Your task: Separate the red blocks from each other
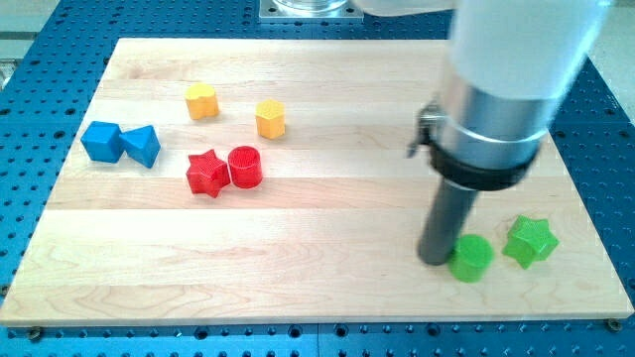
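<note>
Pale wood makes up the desk (327, 288), a plank board lying on a blue perforated base (615, 149). Our arm (501, 109) comes down from the view's top right, a broad white and grey body narrowing to a dark rod. We carry no jaws, so there is nothing to open, close or grip; my tip (435, 261) rests on the board just left of the green cylinder (471, 258), touching it or nearly so. The green star (530, 241) sits just to the right of that cylinder.

Well apart from us, in the view's left half, the red star (206, 173) and the red cylinder (245, 167) stand side by side, touching, the star on the left. Further left two blue blocks also touch: a blue cube (102, 141) and a blue angular block (142, 146). Above the red pair lie a yellow heart-like block (201, 100) and, to its right, a yellow hexagonal block (270, 118), apart from each other.
</note>
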Controlling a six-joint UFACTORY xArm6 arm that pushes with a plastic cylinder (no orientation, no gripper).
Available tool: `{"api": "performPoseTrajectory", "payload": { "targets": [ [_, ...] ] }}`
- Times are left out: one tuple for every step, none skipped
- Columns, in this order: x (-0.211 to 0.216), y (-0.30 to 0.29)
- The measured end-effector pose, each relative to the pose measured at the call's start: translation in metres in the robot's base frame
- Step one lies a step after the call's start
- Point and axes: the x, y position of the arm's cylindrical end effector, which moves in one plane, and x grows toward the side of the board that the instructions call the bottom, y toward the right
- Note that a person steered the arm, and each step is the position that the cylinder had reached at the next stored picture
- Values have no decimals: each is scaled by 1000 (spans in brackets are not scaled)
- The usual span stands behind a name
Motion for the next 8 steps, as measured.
{"api": "performPoseTrajectory", "payload": {
  "targets": [
    [5,0],
    [32,-13],
    [56,0],
    [49,15],
    [39,18],
    [30,-8],
    [-29,-118],
    [-77,-224]
  ]
}}
